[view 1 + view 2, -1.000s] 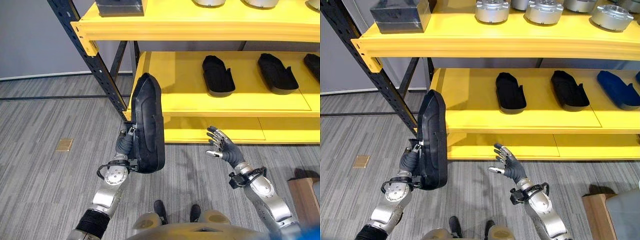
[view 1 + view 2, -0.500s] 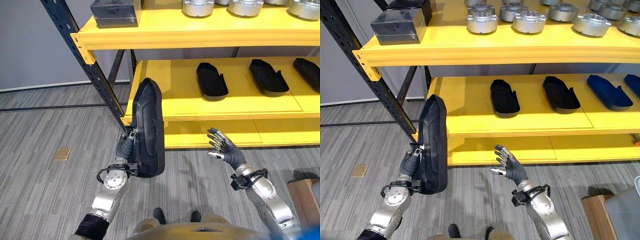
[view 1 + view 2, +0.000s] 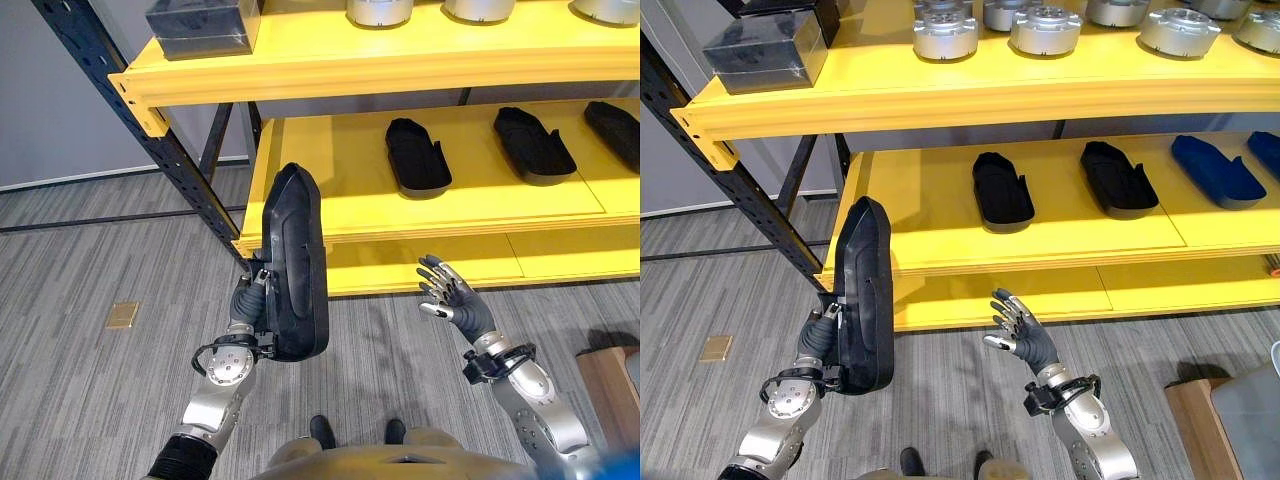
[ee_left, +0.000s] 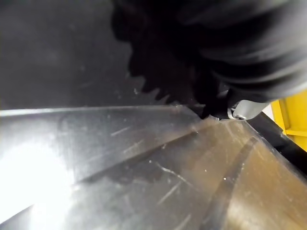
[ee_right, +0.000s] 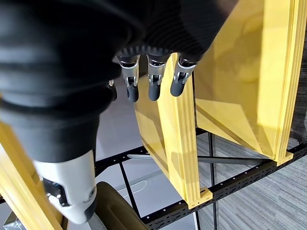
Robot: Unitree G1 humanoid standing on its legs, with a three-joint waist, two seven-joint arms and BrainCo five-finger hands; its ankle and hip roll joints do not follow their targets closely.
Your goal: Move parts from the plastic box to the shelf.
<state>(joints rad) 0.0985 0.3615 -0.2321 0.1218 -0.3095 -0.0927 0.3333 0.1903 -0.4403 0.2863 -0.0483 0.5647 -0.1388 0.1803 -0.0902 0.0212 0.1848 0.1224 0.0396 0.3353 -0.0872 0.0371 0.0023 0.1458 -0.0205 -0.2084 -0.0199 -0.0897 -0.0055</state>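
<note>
Your robot stands facing a yellow shelf (image 3: 940, 245) with a dark perforated upright post (image 3: 750, 200) at its left end. Its left hand (image 3: 250, 295) is raised in front of the shelf's left corner and holds a long black part (image 3: 293, 262) upright on end, the narrow rounded tip pointing up and level with the middle shelf board. The hand sits behind the lower half of the part, and its fingers are mostly hidden by it, so you cannot tell exactly how they wrap it, though the part is clearly carried by that hand. In the left wrist view, the part's dark surface fills the space right in front of the hand. Its right hand (image 3: 1018, 335) is lifted to the right of the part, well apart from it, with fingers spread and relaxed and nothing in it. On the middle shelf board lie two more black parts (image 3: 1002, 189) side by side with a blue part (image 3: 1218, 168) further right. On the top board stand round silver metal parts (image 3: 1045, 28) and a dark box (image 3: 765, 50) at the left end. The floor is grey striped carpet (image 3: 700, 290).
</note>
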